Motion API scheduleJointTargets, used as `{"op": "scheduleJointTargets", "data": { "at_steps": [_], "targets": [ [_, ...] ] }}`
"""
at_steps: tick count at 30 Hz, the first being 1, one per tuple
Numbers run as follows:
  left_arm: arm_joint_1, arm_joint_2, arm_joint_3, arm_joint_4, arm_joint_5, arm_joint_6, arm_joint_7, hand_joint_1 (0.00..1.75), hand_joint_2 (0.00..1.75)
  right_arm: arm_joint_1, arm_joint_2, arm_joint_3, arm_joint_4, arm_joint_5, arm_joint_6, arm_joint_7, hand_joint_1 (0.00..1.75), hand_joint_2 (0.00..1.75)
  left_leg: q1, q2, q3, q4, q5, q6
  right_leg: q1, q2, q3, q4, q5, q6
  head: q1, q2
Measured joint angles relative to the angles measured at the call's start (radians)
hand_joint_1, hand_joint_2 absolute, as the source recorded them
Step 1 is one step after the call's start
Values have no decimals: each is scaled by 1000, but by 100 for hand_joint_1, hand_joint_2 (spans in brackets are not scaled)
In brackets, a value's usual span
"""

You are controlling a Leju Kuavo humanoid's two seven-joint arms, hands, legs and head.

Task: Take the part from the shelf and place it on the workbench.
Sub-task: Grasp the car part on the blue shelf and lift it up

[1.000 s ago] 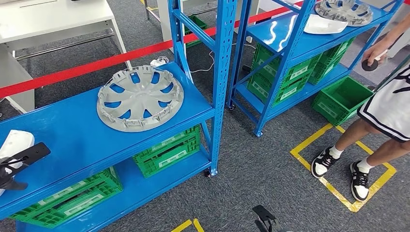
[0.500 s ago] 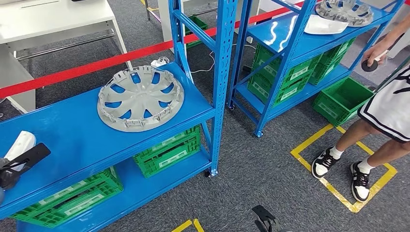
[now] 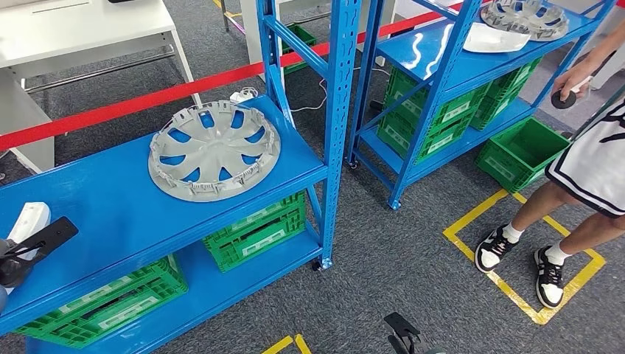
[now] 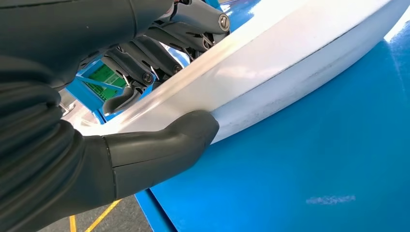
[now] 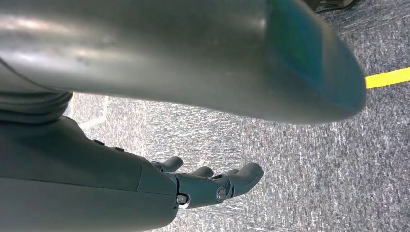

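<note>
The left hand [image 4: 145,96] grasps the white part [image 4: 270,72]; in the left wrist view the thick thumb presses one face of its long curved edge and the darker fingers [image 4: 145,63] wrap the other face, with the part lying just over the blue shelf [image 4: 309,169]; whether it touches the shelf surface cannot be told. In the head view the same part [image 3: 28,220] sits at about 9 o'clock, at the near left end of the blue shelf [image 3: 110,199], with the left hand [image 3: 22,247] at it; a grey wheel cover [image 3: 214,150] lies flat on the same shelf toward 11 o'clock, well apart from the part; green crates [image 3: 254,228] stand on the lower tier beneath.

The right hand [image 5: 208,186] hangs over grey carpet, fingers loosely curled and apart, holding nothing; its dark tip [image 3: 402,332] shows at 6 o'clock in the head view.

A white worktop [image 3: 81,29] stands at 11 o'clock behind a red barrier tape [image 3: 147,99]; a second blue shelf [image 3: 472,66] at 1 o'clock carries another wheel cover [image 3: 525,16] and a white part [image 3: 494,38]; a person [image 3: 582,162] stands at 3 o'clock inside a yellow floor marking [image 3: 516,295].
</note>
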Motion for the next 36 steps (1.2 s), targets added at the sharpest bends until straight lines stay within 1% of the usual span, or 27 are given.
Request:
{"op": "scheduleJointTargets", "data": {
  "at_steps": [5,8,10,13,16,18,21,23,25,27,29,30,32,36],
  "targets": [
    [4,0,2,0,0,20,-16,175,175,0,0,0,0,-2,0,0,0,0,0,0,0,0,0,0,0,0,0,0,0,0,0,0],
    [9,0,4,0,-1,46,-49,175,175,0,0,0,0,-6,0,0,0,0,0,0,0,0,0,0,0,0,0,0,0,0,0,0],
    [14,-2,5,-2,-8,78,-87,175,175,0,0,0,0,-10,0,0,0,0,0,0,0,0,0,0,0,0,0,0,0,0,0,0],
    [26,-10,6,-6,-18,161,-143,175,175,0,0,0,0,-14,0,0,0,0,0,0,0,0,0,0,0,0,0,0,0,0,0,0],
    [37,-23,20,-11,25,234,-198,175,175,0,0,0,0,-17,0,0,0,0,0,0,0,0,0,0,0,0,0,0,0,0,0,0],
    [41,-33,46,-15,79,256,-246,175,175,0,0,0,0,-19,0,0,0,0,0,0,0,0,0,0,-1,0,0,0,0,0,0,0],
    [41,-50,107,-25,161,266,-327,175,175,0,0,0,0,-20,0,1,0,0,0,1,0,0,0,0,-1,0,-1,0,0,0,0,0],
    [38,-63,149,-36,216,269,-392,175,175,0,0,0,0,-21,0,4,0,0,0,1,0,0,0,0,-1,0,-1,0,0,0,0,0],
    [27,-81,194,-53,285,259,-475,175,175,0,0,0,0,-22,0,6,0,0,0,1,-1,0,0,0,-1,0,-2,0,0,0,0,0],
    [4,-104,240,-79,374,224,-564,175,175,-1,0,-2,0,-25,0,5,0,0,0,0,-1,0,0,0,-1,0,-2,0,0,0,0,0],
    [-28,-129,285,-120,476,174,-629,175,175,0,0,-5,0,-30,0,1,0,0,0,0,-1,0,0,0,-1,0,-2,0,0,0,0,0],
    [-45,-141,302,-148,524,153,-642,175,175,0,0,-7,0,-32,0,-1,0,0,0,0,-2,0,0,0,-1,0,-2,0,0,0,0,0],
    [-75,-160,318,-207,596,125,-644,175,175,0,0,-10,0,-33,0,-2,0,0,-1,0,-1,0,0,0,-1,0,-2,0,0,0,0,0],
    [-95,-174,319,-300,730,74,-665,175,175,1,0,-15,0,-35,0,-2,0,0,-1,3,0,0,-1,0,-1,3,-2,0,0,1,0,0]
  ]
}}
